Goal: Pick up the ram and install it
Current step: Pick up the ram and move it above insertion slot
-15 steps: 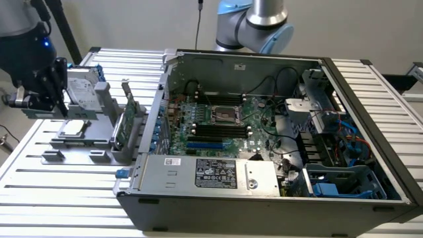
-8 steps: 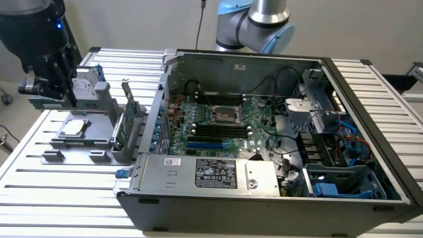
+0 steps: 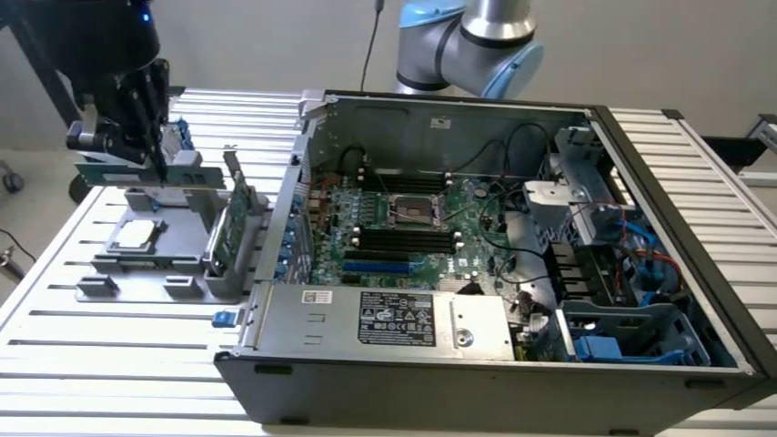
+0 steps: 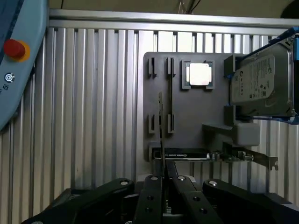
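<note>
Grips the ram (image 3: 192, 175) between narrow jaws, above the grey holder (image 3: 146, 273) near the counter's edge at the exterior view's left. Looks edge-on from the wrist, a thin line, chips impossible to make out, near end hidden between the jaws. Clear of the holder's slots. On the holder, a hard drive (image 4: 261, 81), partly cut off by the picture's edge.
</note>
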{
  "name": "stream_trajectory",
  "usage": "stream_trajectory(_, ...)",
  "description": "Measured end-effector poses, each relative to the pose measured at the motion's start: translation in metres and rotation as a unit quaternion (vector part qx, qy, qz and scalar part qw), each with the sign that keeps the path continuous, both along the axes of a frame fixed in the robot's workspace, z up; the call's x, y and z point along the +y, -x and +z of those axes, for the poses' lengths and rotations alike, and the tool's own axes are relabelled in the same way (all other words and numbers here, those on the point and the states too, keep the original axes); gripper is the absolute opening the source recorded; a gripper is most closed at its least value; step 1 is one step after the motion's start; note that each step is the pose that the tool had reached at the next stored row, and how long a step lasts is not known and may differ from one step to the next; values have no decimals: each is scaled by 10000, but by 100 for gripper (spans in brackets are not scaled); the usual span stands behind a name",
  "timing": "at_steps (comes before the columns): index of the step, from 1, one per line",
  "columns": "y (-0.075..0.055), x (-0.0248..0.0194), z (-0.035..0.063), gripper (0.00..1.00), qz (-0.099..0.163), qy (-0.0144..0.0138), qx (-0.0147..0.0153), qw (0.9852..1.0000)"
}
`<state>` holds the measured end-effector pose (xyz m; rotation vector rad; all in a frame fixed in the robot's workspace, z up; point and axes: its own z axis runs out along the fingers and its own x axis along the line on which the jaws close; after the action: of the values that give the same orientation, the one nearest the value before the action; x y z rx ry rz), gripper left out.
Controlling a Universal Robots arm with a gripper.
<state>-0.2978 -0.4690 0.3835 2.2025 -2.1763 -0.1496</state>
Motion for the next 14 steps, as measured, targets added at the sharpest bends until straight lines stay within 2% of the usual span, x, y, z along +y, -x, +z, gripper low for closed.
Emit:
stream_trajectory(6,-270,0,54,14,4,-38,8,10000)
stream_trajectory(14,-634,0,60,14,4,-148,9,9999)
